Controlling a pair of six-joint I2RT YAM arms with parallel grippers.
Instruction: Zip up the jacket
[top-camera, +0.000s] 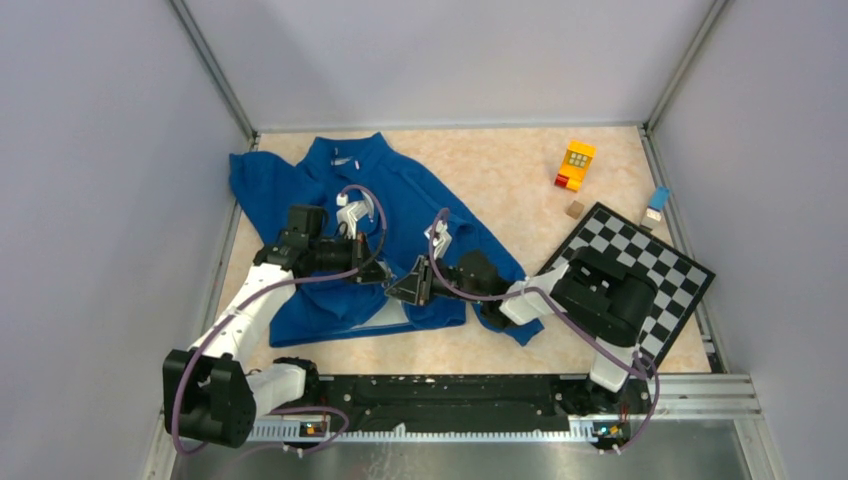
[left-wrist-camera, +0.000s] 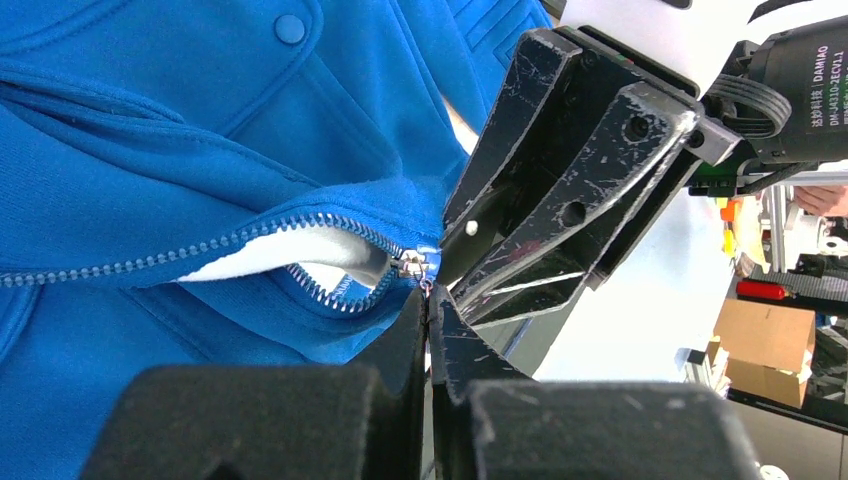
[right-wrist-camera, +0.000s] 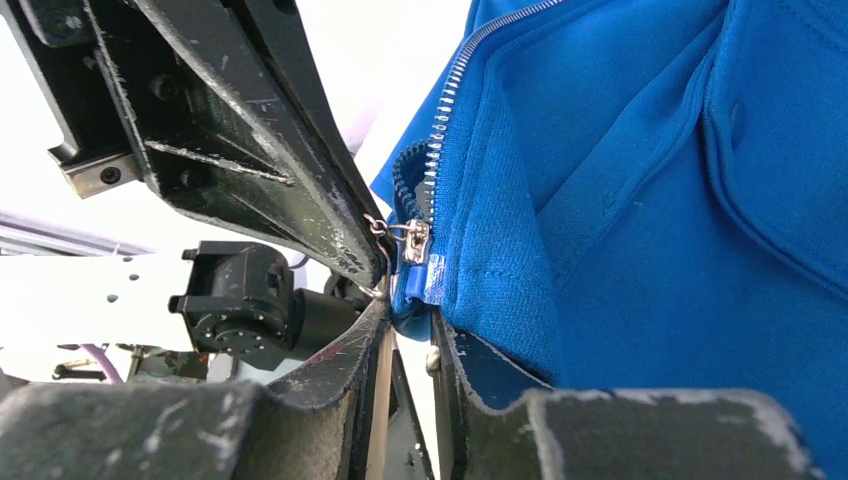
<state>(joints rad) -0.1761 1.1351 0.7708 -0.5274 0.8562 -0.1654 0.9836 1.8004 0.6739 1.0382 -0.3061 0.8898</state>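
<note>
My clenched left gripper (left-wrist-camera: 430, 300) pinches the zipper pull (left-wrist-camera: 412, 266); my right gripper (right-wrist-camera: 412, 315) is part open at the jacket (right-wrist-camera: 650, 200) hem just beside it.

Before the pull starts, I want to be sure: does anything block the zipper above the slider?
Nothing visible does. The left pincer is shut at the slider, the right pincer is part open at the jacket beside it, and the open teeth above lie bare, with only lining between them.
</note>
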